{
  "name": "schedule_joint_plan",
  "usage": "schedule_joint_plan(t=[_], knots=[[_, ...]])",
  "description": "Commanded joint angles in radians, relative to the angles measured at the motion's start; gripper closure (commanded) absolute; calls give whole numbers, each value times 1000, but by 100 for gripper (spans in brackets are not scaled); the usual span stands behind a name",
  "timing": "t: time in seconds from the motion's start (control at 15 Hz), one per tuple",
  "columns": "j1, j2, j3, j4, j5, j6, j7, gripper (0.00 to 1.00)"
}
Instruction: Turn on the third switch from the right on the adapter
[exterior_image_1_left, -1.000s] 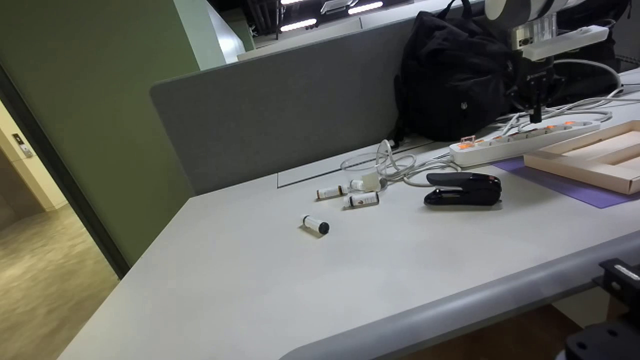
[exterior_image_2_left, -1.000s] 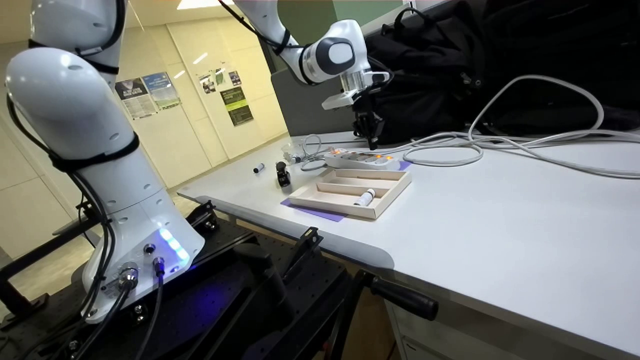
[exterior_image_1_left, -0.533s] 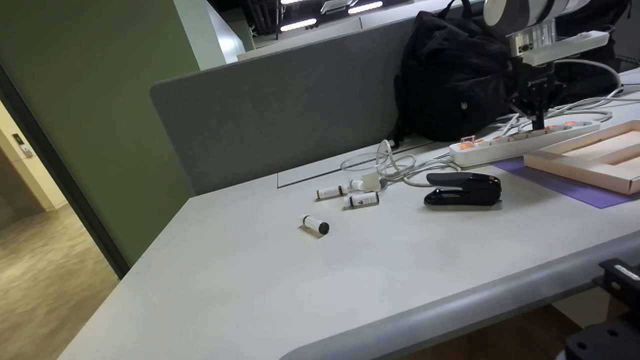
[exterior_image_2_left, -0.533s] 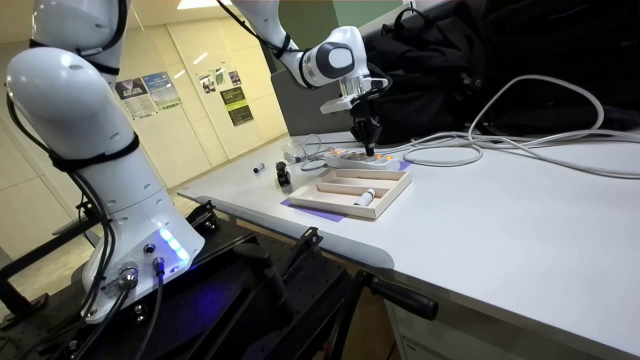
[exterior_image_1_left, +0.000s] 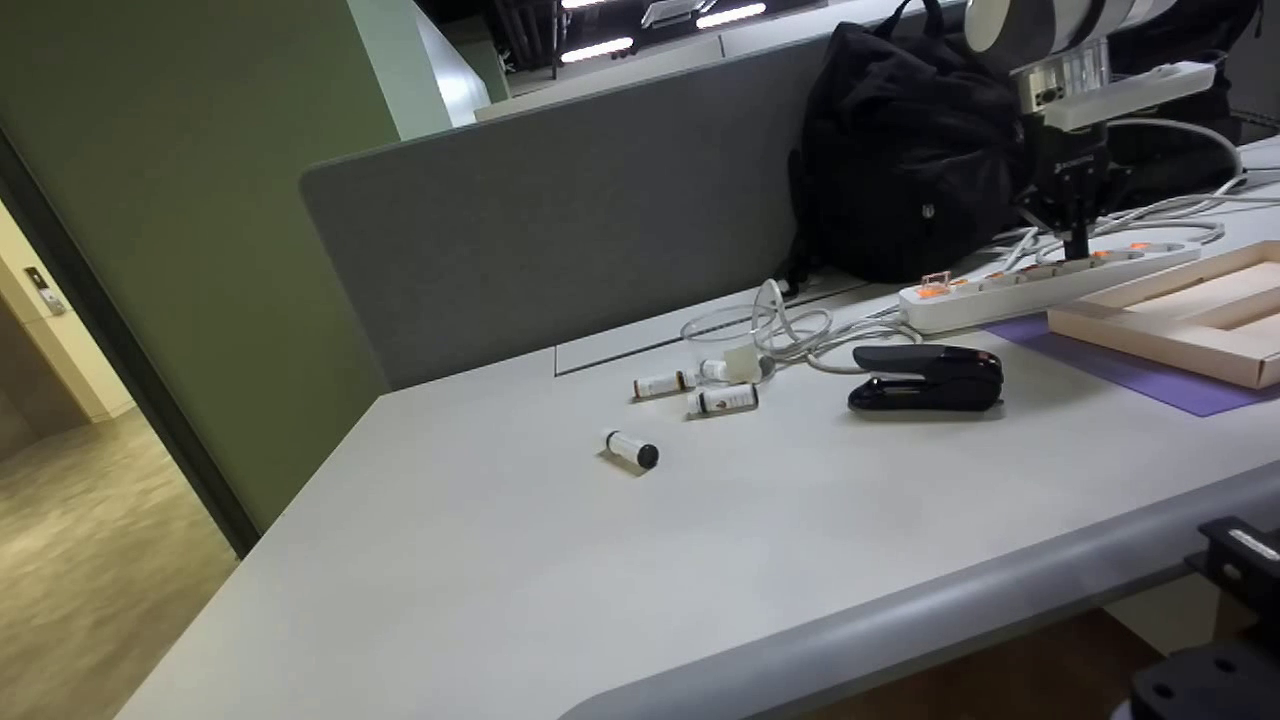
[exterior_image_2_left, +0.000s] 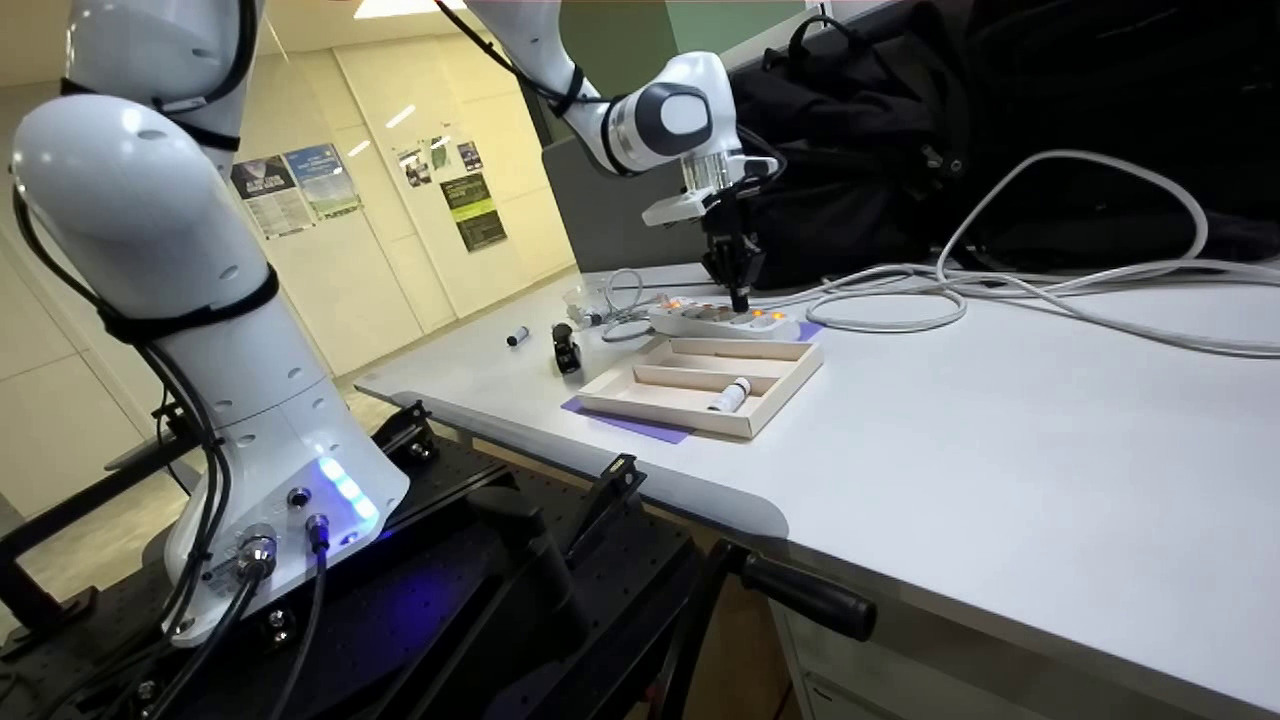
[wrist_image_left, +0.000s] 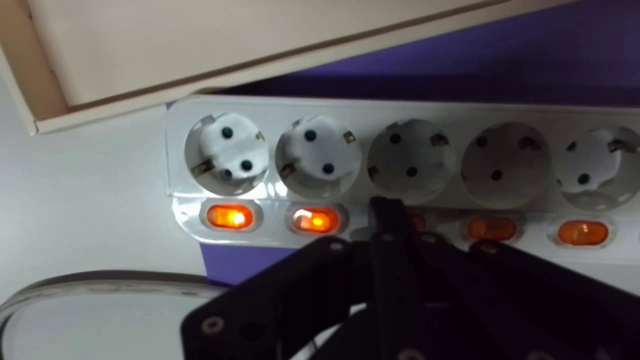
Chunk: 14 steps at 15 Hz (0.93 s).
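Note:
The adapter is a long white power strip that shows in both exterior views (exterior_image_1_left: 1040, 294) (exterior_image_2_left: 690, 324) and in the wrist view (wrist_image_left: 410, 150). In the wrist view its leftmost switch (wrist_image_left: 230, 216) and the switch beside it (wrist_image_left: 315, 220) glow bright orange. The third switch (wrist_image_left: 419, 223) is dull and mostly hidden behind my fingers. Further right, a fourth switch (wrist_image_left: 491, 228) and a fifth (wrist_image_left: 583, 233) look unlit. My gripper (wrist_image_left: 390, 202) is shut with nothing seen between its fingertips. Both exterior views show its tips (exterior_image_1_left: 1076, 250) (exterior_image_2_left: 739, 303) down at the strip's top; contact is hidden.
A pale wooden tray (exterior_image_2_left: 640, 405) lies close along the strip, over a purple sheet (exterior_image_1_left: 1130, 375). A black stapler (exterior_image_1_left: 928, 378) and several small vials (exterior_image_1_left: 725, 400) lie nearby. White cables (exterior_image_2_left: 900, 318) and a black backpack (exterior_image_1_left: 900, 170) are behind.
A second ago my shut gripper was above the adapter. It came down to the strip by half a second ago and has hardly moved since. The other objects have not moved.

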<state>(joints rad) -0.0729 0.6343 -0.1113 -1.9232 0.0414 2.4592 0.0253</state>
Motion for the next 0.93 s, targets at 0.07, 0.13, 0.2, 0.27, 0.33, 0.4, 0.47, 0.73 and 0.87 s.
schedule_joint_plan(t=[0.07, 0.13, 0.2, 0.27, 0.33, 0.4, 0.47, 0.73, 0.87], knots=[[-50, 130, 31, 141, 38, -188, 0, 100], [-57, 139, 32, 168, 48, -218, 3, 100], [-63, 140, 36, 189, 59, -242, 3, 100], [-69, 124, 41, 203, 70, -259, -4, 100], [-71, 99, 45, 209, 76, -273, -11, 100], [-71, 63, 46, 196, 77, -268, -19, 100], [-72, 23, 48, 177, 76, -253, -30, 100], [-69, -144, 39, 123, 44, -312, -79, 73], [-66, -79, 41, 175, 53, -297, -67, 85]])
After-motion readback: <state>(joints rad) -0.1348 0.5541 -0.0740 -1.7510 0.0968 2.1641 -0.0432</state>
